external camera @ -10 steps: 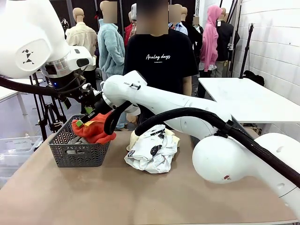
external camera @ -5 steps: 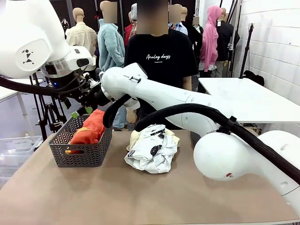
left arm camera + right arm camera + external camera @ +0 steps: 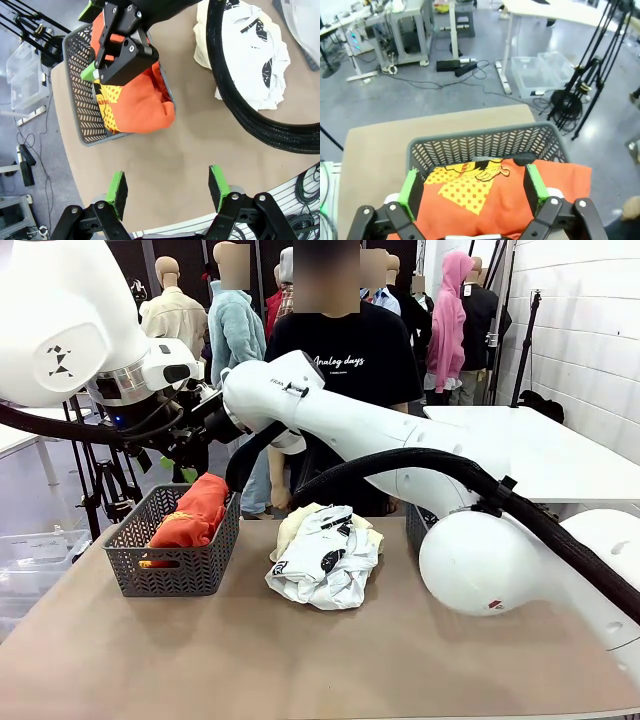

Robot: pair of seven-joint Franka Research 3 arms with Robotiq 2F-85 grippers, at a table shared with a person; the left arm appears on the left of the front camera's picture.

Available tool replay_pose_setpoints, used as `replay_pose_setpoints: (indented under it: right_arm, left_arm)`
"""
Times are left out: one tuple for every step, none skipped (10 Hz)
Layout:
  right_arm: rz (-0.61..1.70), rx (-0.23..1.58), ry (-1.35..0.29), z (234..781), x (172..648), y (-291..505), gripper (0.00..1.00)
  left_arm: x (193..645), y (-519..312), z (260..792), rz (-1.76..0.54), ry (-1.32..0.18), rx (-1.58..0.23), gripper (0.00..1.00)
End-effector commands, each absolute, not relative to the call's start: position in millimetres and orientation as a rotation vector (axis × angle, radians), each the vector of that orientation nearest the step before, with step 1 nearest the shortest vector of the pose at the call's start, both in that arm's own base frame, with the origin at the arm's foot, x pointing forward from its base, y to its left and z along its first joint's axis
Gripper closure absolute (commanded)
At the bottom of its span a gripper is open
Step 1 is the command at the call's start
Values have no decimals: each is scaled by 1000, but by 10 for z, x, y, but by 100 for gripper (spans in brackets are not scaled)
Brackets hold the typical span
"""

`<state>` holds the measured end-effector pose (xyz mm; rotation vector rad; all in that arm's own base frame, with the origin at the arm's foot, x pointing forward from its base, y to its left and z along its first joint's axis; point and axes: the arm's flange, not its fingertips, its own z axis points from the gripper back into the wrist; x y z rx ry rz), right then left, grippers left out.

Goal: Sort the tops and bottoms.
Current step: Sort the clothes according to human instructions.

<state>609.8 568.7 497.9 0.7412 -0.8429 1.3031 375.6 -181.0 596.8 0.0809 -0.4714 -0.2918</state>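
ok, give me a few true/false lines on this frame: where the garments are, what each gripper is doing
1. The orange-red cloth garment lies in the grey plastic mesh basket. True.
2. The right gripper is shut on that garment. False: its jaws stand open above the garment and hold nothing.
3. The white garment with black print is in the basket too. False: it lies on the table beside the basket, touching the pale yellow garment.
4. The left gripper is open and empty, high above the table. True.
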Motion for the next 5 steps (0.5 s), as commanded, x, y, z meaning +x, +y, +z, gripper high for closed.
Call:
replay_pose_setpoints:
  right_arm:
    - [1248,691,-805,5242,6478,5971,0]
    - [1213,654,-745,5358,6388,5843,0]
    - [1154,629,-668,5414,6350,5816,0]
    - [1247,704,-820,5135,6129,5595,0]
    - [1247,704,-820,5135,6129,5595,0]
  left_arm:
    - [3746,-1794,5959,-282,-486,96,15]
    - [3746,-1794,5959,-282,-486,96,15]
    - [3746,-1794,5959,-282,-486,96,15]
    - [3746,-1794,5959,-282,-486,96,15]
    - [3746,-1794,5959,-282,-486,96,15]
